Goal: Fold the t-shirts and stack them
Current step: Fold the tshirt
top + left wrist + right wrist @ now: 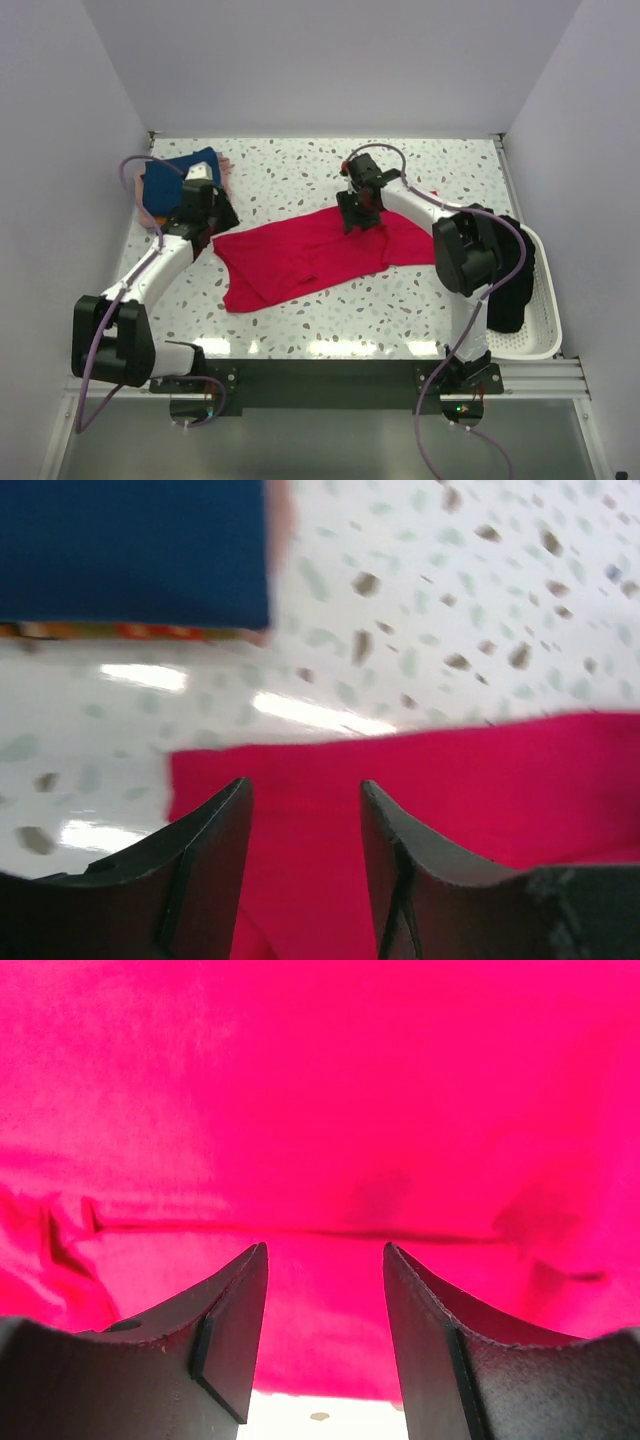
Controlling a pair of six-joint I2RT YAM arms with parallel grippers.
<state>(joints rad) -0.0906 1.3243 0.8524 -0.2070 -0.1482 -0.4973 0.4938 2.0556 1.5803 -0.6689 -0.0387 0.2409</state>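
Left wrist view: the left gripper (300,790) hangs released, its fingers spread with nothing between them. The edge of the crimson t-shirt (480,810) runs just ahead of the fingertips, with its corner just to their left. Bare speckled table (450,600) lies open beyond, and the folded navy t-shirt (130,550) sits ahead-left. The right gripper (325,1250) is also spread and empty. Crimson cloth fills everything ahead of it, and a seam crosses just past its tips. I cannot tell whether it touches the cloth.
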